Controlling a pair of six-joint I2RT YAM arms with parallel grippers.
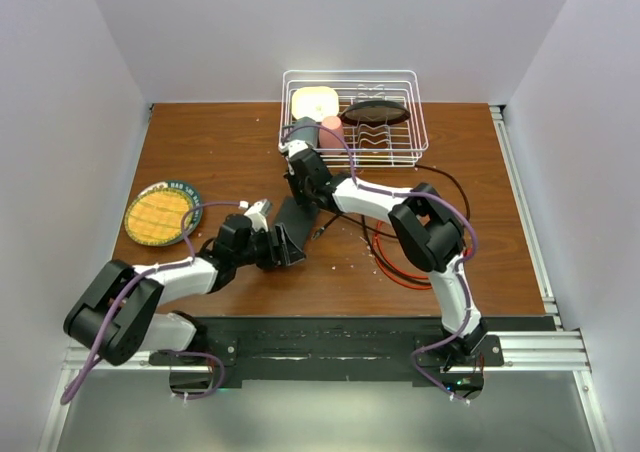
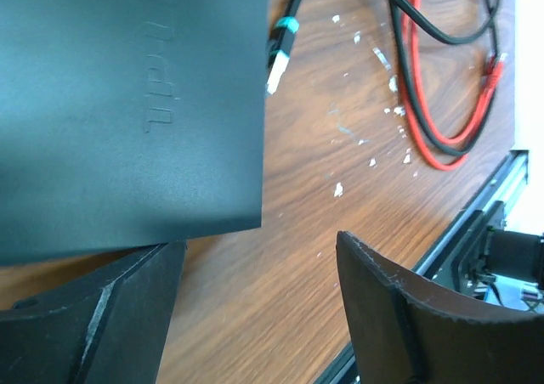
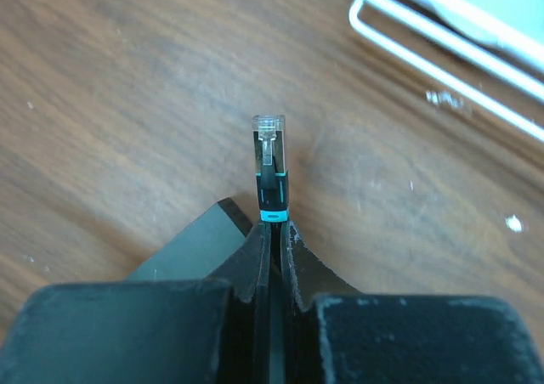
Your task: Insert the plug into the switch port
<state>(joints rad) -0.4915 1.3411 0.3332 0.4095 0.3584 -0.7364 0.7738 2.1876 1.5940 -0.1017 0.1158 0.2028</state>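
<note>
**Switch position:** the switch (image 2: pixel 127 104) lies on the surface (image 2: pixel 289 231). Its near edge is just beyond the left gripper (image 2: pixel 255 299), close against one finger (image 2: pixel 93 316). Contact there cannot be confirmed.

**Left gripper:** wide open, with only bare wood between the fingers.

**Right gripper:** the right gripper (image 3: pixel 274 229) is clamped tight on the plug (image 3: pixel 270 159), gripping it behind the teal collar. The clear tip projects forward. A corner of the switch shows just beside those fingers.

**Limits of view:**
- The socket row cannot be made out in any view.
- From overhead, the held plug is too small to pick out.

**Also noted:** a second connector (image 2: pixel 279 53) lies beside the switch's edge, near a red cable (image 2: pixel 425 104).
</note>
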